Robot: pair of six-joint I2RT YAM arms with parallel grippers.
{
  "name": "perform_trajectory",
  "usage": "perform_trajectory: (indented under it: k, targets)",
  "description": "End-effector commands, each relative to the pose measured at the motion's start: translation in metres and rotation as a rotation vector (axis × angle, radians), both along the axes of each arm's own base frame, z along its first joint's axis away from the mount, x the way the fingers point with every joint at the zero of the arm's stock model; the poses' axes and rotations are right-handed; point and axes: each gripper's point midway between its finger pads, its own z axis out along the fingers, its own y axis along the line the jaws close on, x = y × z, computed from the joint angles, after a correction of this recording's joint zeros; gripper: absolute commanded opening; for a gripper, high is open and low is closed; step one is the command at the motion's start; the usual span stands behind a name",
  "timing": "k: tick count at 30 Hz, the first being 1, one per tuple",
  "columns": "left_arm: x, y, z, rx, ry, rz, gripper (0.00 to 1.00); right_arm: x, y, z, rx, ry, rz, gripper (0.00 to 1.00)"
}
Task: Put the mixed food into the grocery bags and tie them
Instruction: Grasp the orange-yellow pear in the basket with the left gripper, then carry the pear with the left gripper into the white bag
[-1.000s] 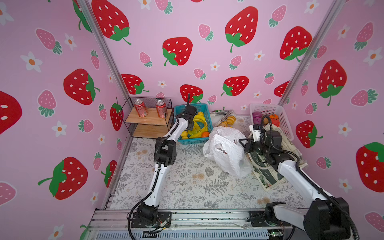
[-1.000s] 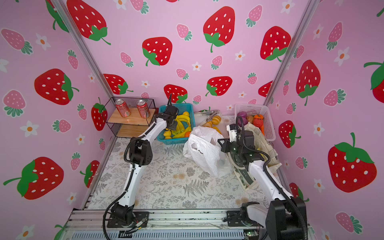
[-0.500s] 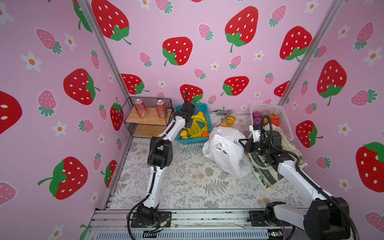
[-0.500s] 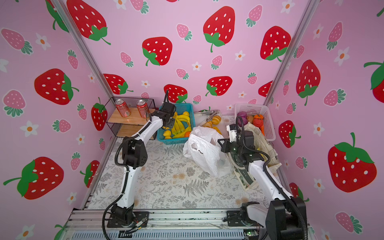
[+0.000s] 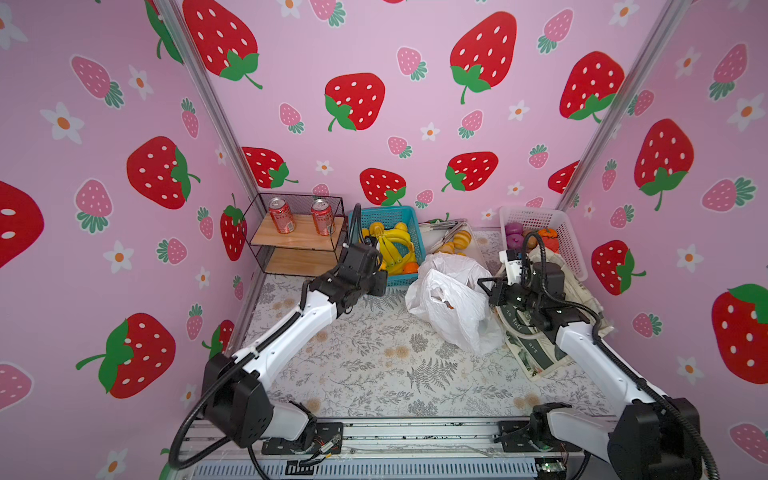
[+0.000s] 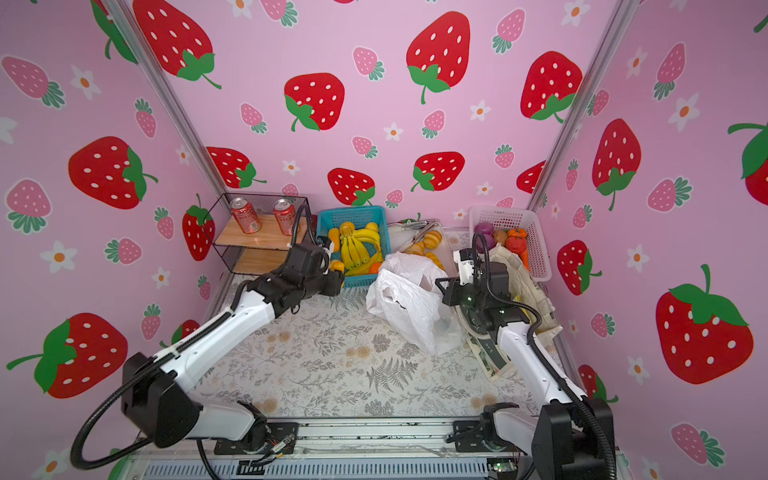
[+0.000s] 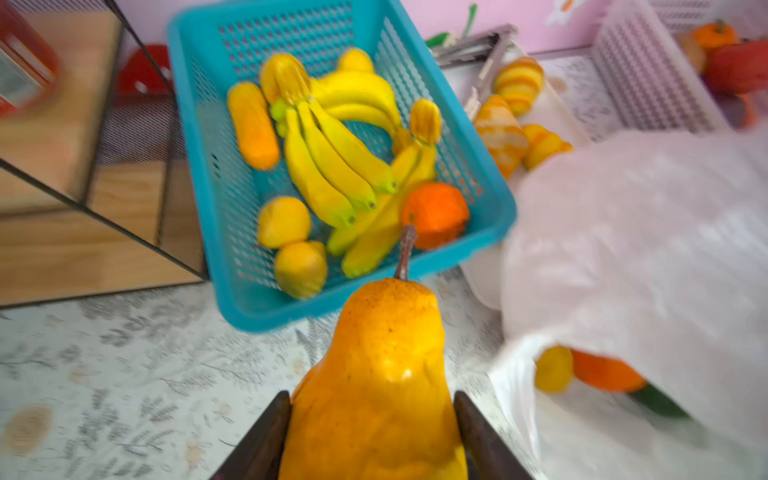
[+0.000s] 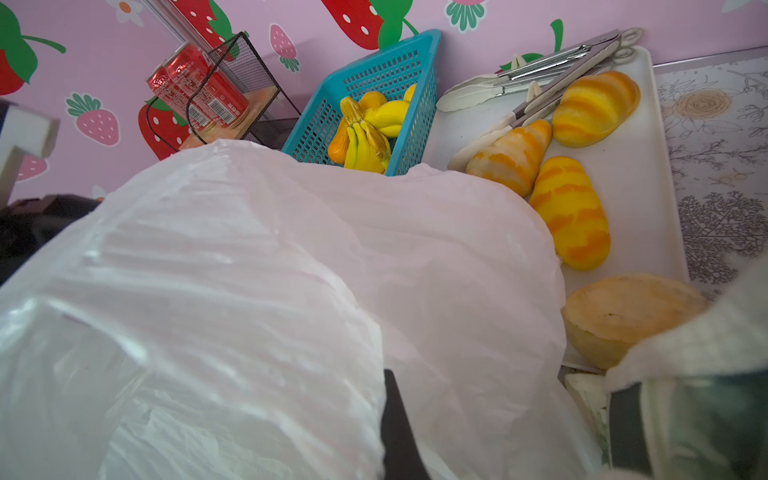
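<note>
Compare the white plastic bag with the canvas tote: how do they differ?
The white plastic bag stands puffed up, its edge pinched by the right end effector; the canvas tote lies slumped under that arm. The white plastic bag already holds fruit; the canvas tote's contents cannot be seen. Both sit right of centre.

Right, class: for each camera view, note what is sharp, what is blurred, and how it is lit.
Left wrist view: motion blur smears the blue basket and white bag; the held pear is crisp. Right wrist view: the bag near the lens is soft, the striped rolls sharp. Both top views: evenly lit and sharp, with wide-angle stretch at the edges.
</note>
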Motion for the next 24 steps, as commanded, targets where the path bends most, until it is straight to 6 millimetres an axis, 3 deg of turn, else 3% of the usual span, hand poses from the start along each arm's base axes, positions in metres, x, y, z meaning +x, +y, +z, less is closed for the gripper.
perform_trajectory:
  k: [1,3,8,24]
  targets:
    - [-0.032,-0.039,0.008,-0.157,-0.018,-0.184,0.48,0.000,0.001,0.006,0.020,-0.021,0.014,0.01]
    - [-0.044,-0.055,0.006,-0.146,-0.025,-0.281,0.48,0.000,0.002,0.007,0.026,-0.021,0.019,0.01]
    - [-0.046,-0.084,0.000,-0.047,0.004,-0.459,0.44,-0.001,0.003,0.011,0.039,-0.022,0.023,0.01]
    - [-0.057,-0.130,0.006,0.078,0.020,-0.883,0.43,-0.002,0.003,0.010,0.031,-0.018,0.023,0.01]
